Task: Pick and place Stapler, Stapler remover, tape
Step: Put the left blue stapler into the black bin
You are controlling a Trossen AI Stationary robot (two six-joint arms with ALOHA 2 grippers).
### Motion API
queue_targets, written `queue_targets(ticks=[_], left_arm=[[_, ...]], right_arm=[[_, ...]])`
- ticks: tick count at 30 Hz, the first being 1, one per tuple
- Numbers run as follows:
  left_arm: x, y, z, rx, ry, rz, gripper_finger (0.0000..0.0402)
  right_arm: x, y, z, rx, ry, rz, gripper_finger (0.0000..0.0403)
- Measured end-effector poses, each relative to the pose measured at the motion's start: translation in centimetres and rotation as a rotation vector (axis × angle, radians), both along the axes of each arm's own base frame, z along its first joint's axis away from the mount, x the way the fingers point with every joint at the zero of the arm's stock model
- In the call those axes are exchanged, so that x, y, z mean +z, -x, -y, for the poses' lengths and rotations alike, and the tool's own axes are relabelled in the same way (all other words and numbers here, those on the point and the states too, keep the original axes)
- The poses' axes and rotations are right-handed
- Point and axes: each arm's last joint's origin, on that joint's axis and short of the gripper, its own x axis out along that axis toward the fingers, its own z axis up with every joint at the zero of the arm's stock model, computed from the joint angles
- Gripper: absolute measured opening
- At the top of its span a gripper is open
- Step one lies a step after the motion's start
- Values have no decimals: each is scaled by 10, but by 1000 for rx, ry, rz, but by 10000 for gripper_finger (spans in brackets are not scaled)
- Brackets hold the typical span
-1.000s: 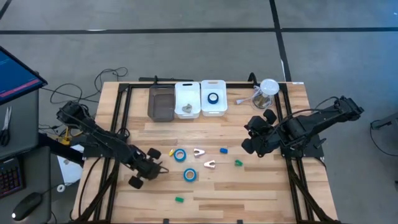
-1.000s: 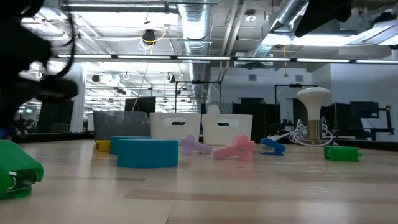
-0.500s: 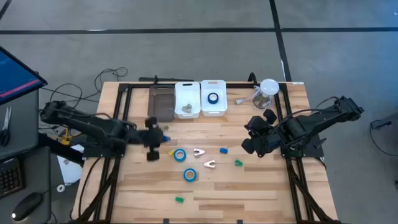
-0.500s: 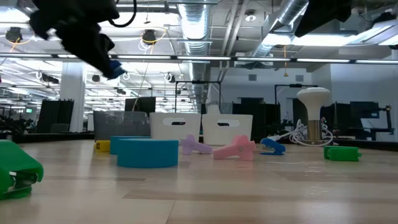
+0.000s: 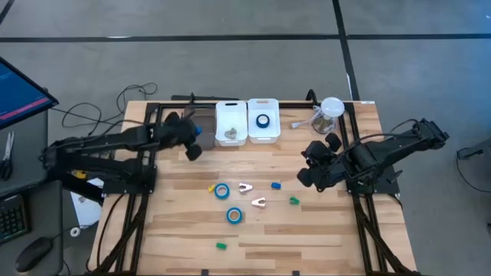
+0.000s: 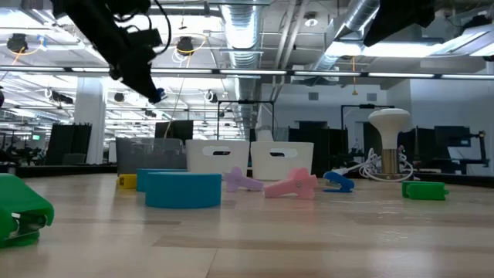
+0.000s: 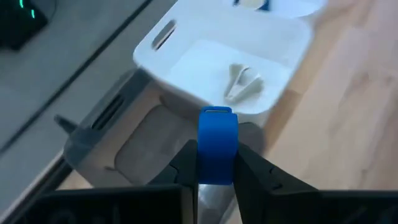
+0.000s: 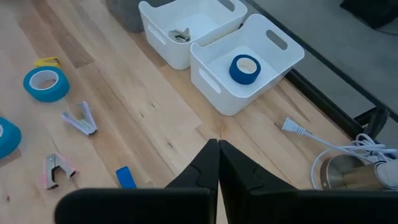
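**A:** Wooden slats run across your whole table (image 5: 307,230), pale and matte, with an open workshop ceiling of ducts and lamps behind it. Nearest you lies a green stapler (image 6: 19,220); past it, two blue tape rolls (image 5: 222,192) sit mid-table among two pale staple removers (image 5: 245,188) and small blocks of yellow, blue and green. Which step do you take this for?

**B:** Carrying. Your left gripper (image 7: 216,177) hangs above the grey bin (image 7: 118,146), its fingers (image 7: 185,165) clamped on a small blue stapler (image 7: 217,146), smooth plastic with a rounded end, held upright. I'd judge you're about to drop it there.

**A:** And what does that call for?

**B:** Centre over the grey bin, lower a little, then part the jaws. The white bin (image 5: 231,123) beside it already holds one pale remover (image 7: 242,82), and the far white bin (image 5: 263,120) holds a third tape roll (image 8: 244,69), so watch you don't drift across the shared wall.

**A:** Your other arm?

**B:** Your right gripper (image 8: 217,162) waits over the table's right side, jaws pressed together on nothing. At the far edge stands a white-topped lamp (image 5: 330,115) with a white cable (image 8: 311,140).
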Motion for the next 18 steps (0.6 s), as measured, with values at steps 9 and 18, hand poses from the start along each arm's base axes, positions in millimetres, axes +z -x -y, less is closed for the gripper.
queue_targets(ticks=[9, 18], left_arm=[[-25, -6, -51, 109, 167, 7, 49], [-65, -17, -83, 179, 285, -36, 49]], right_arm=[[0, -2, 6, -27, 2, -3, 0], [0, -2, 7, -30, 3, -5, 0]])
